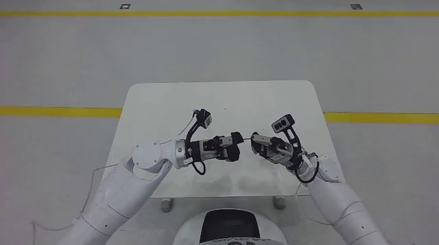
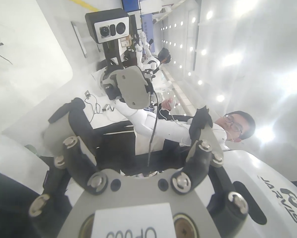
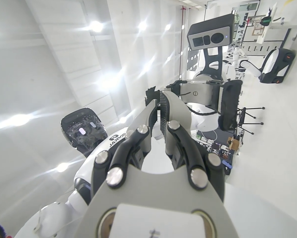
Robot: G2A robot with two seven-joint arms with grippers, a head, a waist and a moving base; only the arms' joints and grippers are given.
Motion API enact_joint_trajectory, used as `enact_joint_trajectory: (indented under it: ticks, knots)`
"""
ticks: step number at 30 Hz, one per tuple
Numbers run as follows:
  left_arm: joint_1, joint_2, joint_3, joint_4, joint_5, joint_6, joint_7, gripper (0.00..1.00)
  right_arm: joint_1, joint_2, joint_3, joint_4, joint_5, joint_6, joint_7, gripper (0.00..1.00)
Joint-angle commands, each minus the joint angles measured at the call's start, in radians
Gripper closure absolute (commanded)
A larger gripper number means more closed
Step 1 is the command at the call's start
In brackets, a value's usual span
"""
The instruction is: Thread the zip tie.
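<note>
left gripper (image 2: 134, 108): fingers spread wide, empty | right gripper (image 3: 158, 100): fingers closed, apparently pinching thin black plastic zip tie (image 2: 152, 137); tail runs between left fingers | risk: springy tail flexes off-line, or slips from pinch

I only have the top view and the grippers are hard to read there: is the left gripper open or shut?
Observer: Open; the left wrist view shows the left gripper with its fingers spread wide.
Operator: Where is the zip tie?
Observer: The zip tie is a thin dark strip running from the right gripper into the gap between those fingers, touching neither.
Operator: Is the right gripper shut?
Observer: Shut; its own wrist view shows its fingers pressed nearly together.
</note>
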Motion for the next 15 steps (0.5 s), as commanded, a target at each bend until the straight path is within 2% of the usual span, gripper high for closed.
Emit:
enact_joint_trajectory:
  ticks: [1, 7, 15]
  knots:
    - [-0.006, 0.001, 0.003, 0.000, 0.012, -0.006, -0.011, 0.00, 0.004, -0.001, -0.002, 0.002, -0.014, -0.006, -0.002, 1.00]
    - [-0.005, 0.001, 0.004, -0.001, 0.013, -0.005, -0.007, 0.00, 0.004, -0.001, -0.002, 0.002, -0.014, -0.006, -0.002, 1.00]
    - [-0.006, 0.000, 0.019, -0.006, 0.010, 0.001, 0.020, 0.00, -0.007, -0.002, -0.003, -0.035, -0.056, 0.012, -0.046, 1.00]
